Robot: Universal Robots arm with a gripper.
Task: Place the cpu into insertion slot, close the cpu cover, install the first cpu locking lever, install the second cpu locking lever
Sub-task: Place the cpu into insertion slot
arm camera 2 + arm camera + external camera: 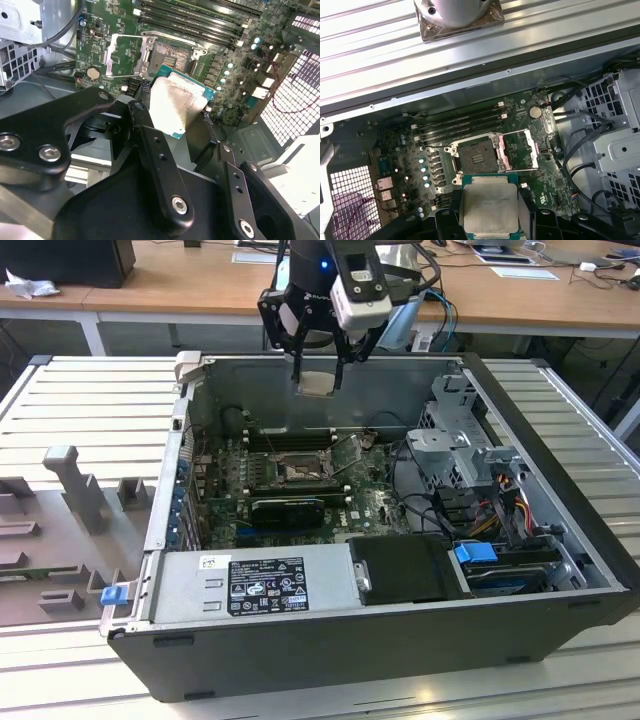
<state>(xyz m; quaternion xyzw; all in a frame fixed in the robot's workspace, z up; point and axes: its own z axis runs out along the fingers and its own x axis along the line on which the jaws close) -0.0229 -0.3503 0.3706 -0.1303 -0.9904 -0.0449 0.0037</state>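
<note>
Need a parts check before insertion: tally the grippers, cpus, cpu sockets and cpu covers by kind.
gripper: 1
cpu: 1, held in the gripper
cpu socket: 1, empty
cpu cover: 1, swung open
Total: 4

In the open computer case point(350, 650) I see a green board point(372, 502) and a grey power box point(265, 585); wooden desks point(200, 290) stand beyond it.

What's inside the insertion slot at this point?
No chip: the insertion slot shows its bare dark contact bed, and the cpu cover lies open beside it. The cpu hangs above the motherboard, clamped in the gripper, and covers the patch beneath it.
</note>
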